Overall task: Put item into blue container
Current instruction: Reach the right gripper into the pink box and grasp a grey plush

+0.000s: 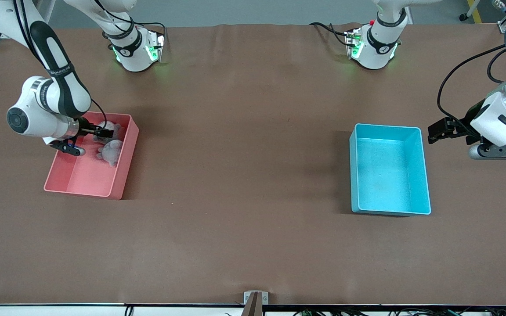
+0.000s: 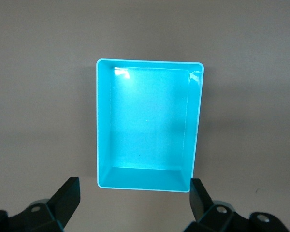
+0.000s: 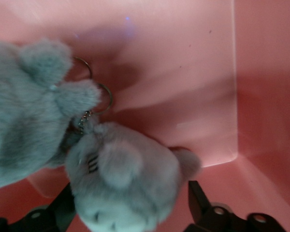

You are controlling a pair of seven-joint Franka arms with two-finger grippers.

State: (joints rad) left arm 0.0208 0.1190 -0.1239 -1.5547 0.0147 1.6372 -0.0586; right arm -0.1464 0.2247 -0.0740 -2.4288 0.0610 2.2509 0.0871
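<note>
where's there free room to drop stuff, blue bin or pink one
The blue container is bare wall to wall. So is the broad stretch of brown table between it and the pink bin. The pink bin's end farther from the front camera is crowded: two grey plush toys and the right gripper.

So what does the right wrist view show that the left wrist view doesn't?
Only the right wrist view: two grey plush toys with key rings, lying in the pink bin, with the right gripper open around one toy.

Only the left wrist view: the blue container, nothing in it, and the open left gripper.

Shared: each shows its own gripper's jaws spread over a bin.
</note>
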